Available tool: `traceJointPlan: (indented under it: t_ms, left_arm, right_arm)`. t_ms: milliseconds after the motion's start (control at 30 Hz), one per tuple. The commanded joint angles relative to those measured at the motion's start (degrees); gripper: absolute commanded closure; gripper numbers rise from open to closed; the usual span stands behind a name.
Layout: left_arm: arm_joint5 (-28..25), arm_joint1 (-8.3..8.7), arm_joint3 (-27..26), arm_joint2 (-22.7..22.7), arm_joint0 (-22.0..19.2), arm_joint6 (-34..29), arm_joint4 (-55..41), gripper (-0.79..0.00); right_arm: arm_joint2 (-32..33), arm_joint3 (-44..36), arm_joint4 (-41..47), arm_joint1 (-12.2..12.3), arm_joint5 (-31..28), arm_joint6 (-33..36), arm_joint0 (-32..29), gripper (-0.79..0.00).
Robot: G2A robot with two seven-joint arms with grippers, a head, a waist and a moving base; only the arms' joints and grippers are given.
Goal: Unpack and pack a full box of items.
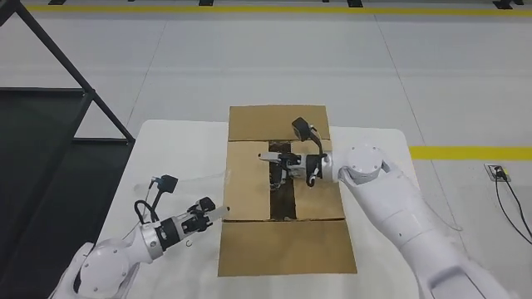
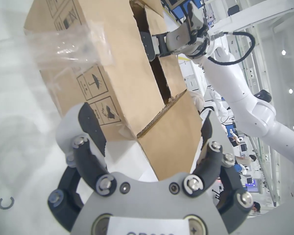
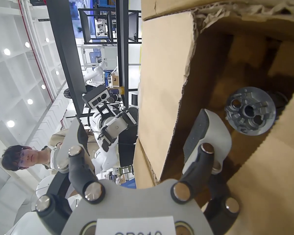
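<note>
A brown cardboard box [image 1: 249, 178] stands in the middle of the white table, outer flaps spread flat and inner flaps leaving a dark slot. My right gripper [image 1: 277, 163] hovers over that slot, open. In the right wrist view the right gripper [image 3: 142, 133] straddles an inner flap [image 3: 161, 86], one finger inside the box. Down in the box lies a grey round metal part [image 3: 250, 114]. My left gripper [image 1: 213, 212] is low at the box's left side, open. In the left wrist view the left gripper [image 2: 149, 133] has the near outer flap's corner [image 2: 171, 135] between its fingers, not pinched.
Crumpled clear plastic [image 2: 71, 47] clings to the box's side wall. A small dark C-shaped clip [image 2: 6, 203] lies on the table by the left arm. A black frame [image 1: 50, 75] stands off the table's left edge.
</note>
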Motion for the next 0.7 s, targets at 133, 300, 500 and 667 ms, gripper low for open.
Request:
traceJointPlan:
  t_ms: [133,300,500,667]
  left_arm:
    - [-0.47,0.37,-0.32,-2.17,1.34,-0.46,-1.92,-0.785]
    - [-0.68,0.6,-1.17,-3.2,2.18,-0.76,-2.53,-0.785]
    - [-0.74,0.84,-2.7,-4.16,3.19,-0.77,-2.86,-0.785]
    - [-0.44,1.05,-4.56,-4.97,4.3,-0.53,-2.11,-0.785]
  right_arm:
    - [-0.01,2.44,3.7,-1.29,-1.79,2.81,0.85,-0.785]
    - [0.83,3.99,7.49,-2.05,-3.77,5.73,1.54,-0.785]
    - [1.64,4.69,10.51,-2.9,-5.73,6.26,2.08,-0.785]
    - [2.26,3.68,12.92,-3.56,-6.78,6.76,2.22,-0.785]
